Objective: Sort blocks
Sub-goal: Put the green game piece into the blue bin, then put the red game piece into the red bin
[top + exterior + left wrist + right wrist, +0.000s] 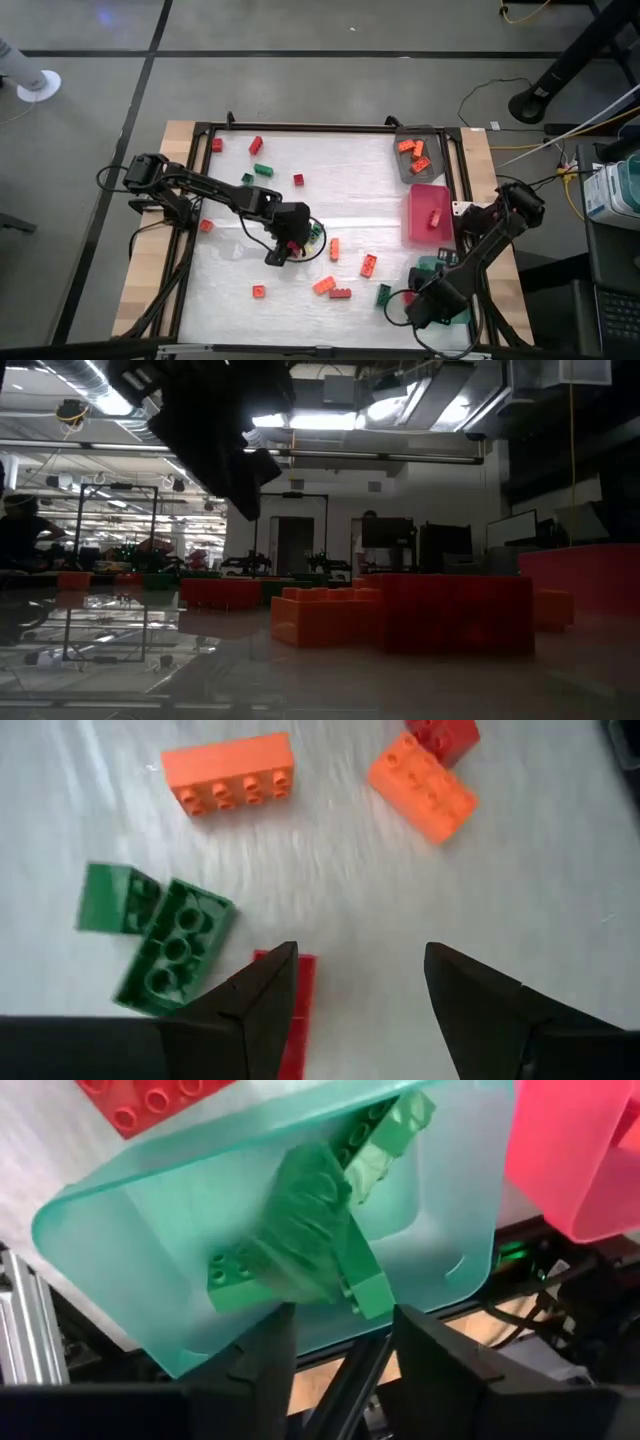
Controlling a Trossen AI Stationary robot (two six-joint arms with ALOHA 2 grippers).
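I hold the left gripper (350, 990) near the table's middle, jaws apart over a red block (292, 1010) so they can straddle it. My right gripper (345, 1345), jaws parted, hangs above the teal tray (120, 1260) at the right front corner (green blocks (300, 1245) inside).

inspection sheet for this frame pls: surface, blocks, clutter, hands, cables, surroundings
Surface: white table top in a dark frame, bare between blocks.
Blocks: red, orange and green blocks scattered loose; orange ones in the grey tray, one orange in the pink tray, green ones in the teal tray.
Clutter: nothing seen.
Hands: left hand open, low over the table centre by a red block; right hand over the teal tray, fingers apart, holding nothing.
Cables: loose cables on the floor beyond the table.
Surroundings: grey floor, stand base, lit room behind.
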